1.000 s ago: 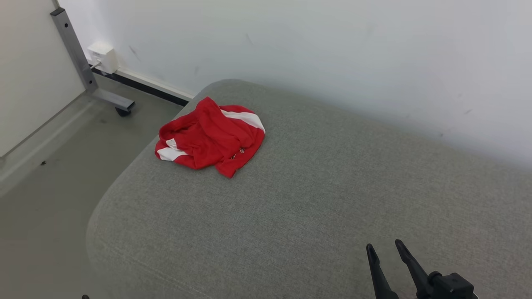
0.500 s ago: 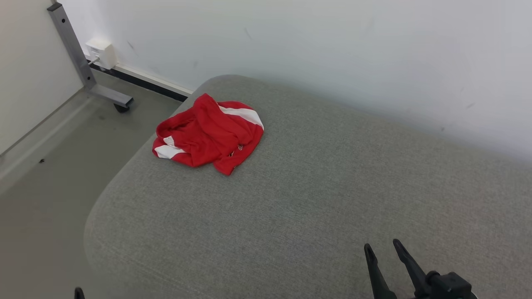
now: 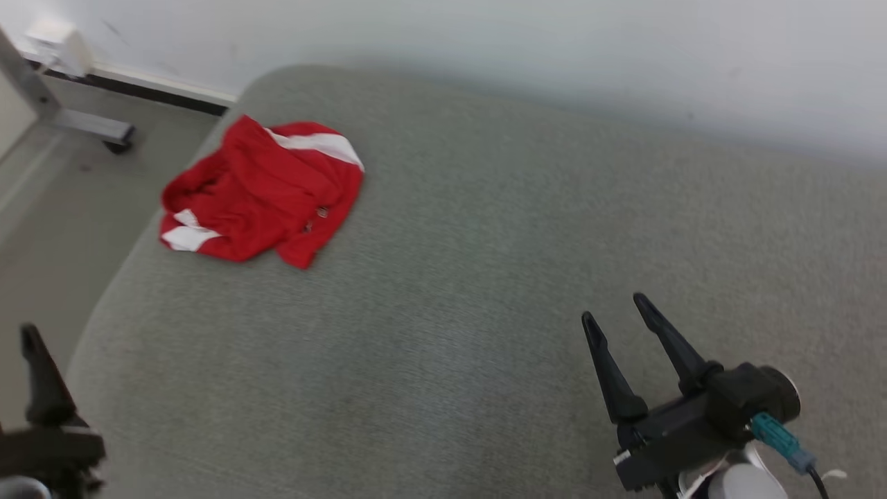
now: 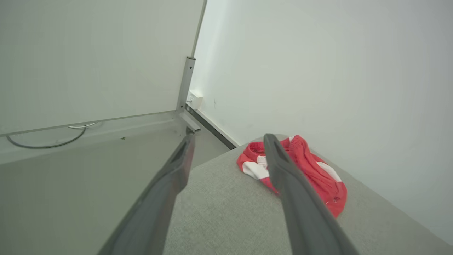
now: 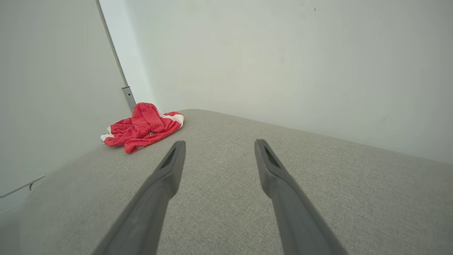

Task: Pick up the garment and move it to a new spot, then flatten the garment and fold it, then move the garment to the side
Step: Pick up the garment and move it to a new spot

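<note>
Both the right hand (image 3: 615, 308) and the left hand (image 4: 229, 137) are spread wide and hold nothing. The broad grey cushion (image 3: 485, 277) is coarse-woven with rounded edges. A crumpled red garment (image 3: 260, 197) with white stripes lies near its far left corner, well apart from both hands.

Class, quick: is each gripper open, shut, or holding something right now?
Left gripper: open, holding nothing.
Right gripper: open, holding nothing; the red garment lies apart on the grey cushion.
</note>
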`<state>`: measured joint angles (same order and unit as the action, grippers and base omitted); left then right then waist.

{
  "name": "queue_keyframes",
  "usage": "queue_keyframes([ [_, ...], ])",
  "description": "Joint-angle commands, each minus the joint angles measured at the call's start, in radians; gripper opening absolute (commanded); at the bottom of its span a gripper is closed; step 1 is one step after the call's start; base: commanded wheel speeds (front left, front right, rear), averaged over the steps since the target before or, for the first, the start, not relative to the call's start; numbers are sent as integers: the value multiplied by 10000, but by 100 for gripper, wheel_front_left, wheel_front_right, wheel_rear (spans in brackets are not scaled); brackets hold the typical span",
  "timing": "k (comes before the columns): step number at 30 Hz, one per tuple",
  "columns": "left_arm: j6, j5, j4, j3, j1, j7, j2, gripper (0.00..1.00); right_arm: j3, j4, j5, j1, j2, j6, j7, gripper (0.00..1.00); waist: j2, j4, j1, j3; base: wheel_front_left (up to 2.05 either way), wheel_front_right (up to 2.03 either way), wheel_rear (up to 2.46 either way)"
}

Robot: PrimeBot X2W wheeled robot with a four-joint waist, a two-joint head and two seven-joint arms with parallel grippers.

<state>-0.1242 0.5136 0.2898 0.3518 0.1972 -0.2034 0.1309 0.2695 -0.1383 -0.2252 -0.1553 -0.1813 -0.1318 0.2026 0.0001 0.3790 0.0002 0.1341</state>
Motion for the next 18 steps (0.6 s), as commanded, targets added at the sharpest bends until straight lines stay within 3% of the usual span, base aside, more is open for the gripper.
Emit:
queue_keyframes([
  [1, -38, 384, 194, 140, 598, 367, 223, 100, 117, 139, 116, -354, -98, 26, -19, 100, -1, -2138, -2, 2226, 0, 0, 0],
  [8, 147, 2691, 808, 974, 2669, 3109, 1277, 100, 414, 490, 240, -1162, 84, 26, 85, 100, -1, -3512, -2, 3733, 0, 0, 0],
  [13, 1306, 4795, 1074, 1970, 3773, 5873, 1805, 100, 397, 492, 294, -1406, 313, 26, 255, 100, -1, -4139, -2, 4456, 0, 0, 0],
  [18, 2203, 5405, 979, 2457, 4037, 6878, 2259, 100, 403, 376, 296, -1486, 489, 26, 391, 100, -1, -4539, -2, 4767, 0, 0, 0],
])
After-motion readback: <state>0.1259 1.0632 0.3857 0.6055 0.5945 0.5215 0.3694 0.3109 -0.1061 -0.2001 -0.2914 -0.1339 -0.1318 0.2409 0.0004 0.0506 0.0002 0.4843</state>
